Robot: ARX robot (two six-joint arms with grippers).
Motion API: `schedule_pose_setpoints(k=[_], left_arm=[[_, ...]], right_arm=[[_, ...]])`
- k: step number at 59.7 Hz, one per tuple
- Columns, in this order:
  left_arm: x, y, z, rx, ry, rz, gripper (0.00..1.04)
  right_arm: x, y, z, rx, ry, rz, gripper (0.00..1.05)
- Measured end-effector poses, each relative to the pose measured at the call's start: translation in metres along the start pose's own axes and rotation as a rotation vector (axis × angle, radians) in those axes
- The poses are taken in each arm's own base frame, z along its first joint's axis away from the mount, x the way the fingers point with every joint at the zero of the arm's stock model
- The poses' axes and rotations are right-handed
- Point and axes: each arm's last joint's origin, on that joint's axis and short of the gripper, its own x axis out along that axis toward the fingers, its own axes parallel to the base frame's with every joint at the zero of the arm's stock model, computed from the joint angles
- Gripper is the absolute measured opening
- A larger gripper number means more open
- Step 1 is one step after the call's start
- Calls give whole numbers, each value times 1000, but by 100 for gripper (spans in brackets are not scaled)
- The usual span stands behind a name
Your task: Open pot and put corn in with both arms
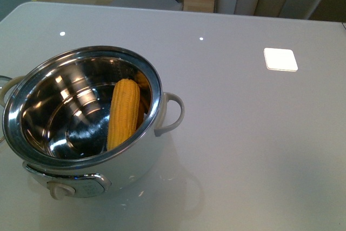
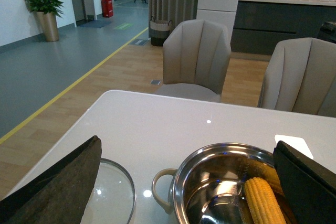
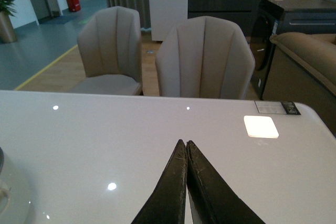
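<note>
Lidless pot (image 1: 81, 150), corn (image 1: 123, 113) leaning inside, seemingly tip-up

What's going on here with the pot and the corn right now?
Nothing is being handled at the moment. The pot is open with the corn leaning inside it. A glass lid lies on the table beside the pot. The left tool is open and empty; the right tool is shut, holding nothing.
</note>
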Motion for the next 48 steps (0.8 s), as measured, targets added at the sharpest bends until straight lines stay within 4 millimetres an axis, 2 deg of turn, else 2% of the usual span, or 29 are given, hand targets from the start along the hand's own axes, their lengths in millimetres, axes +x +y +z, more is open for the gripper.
schedule_pose_setpoints(k=[38,48], left_arm=[[0,0,0,0,0,0,98],[0,0,0,0,0,0,98]], right_arm=[[-17,0,-3,0,8,0,2],[-17,0,-3,-1,6,0,37]])
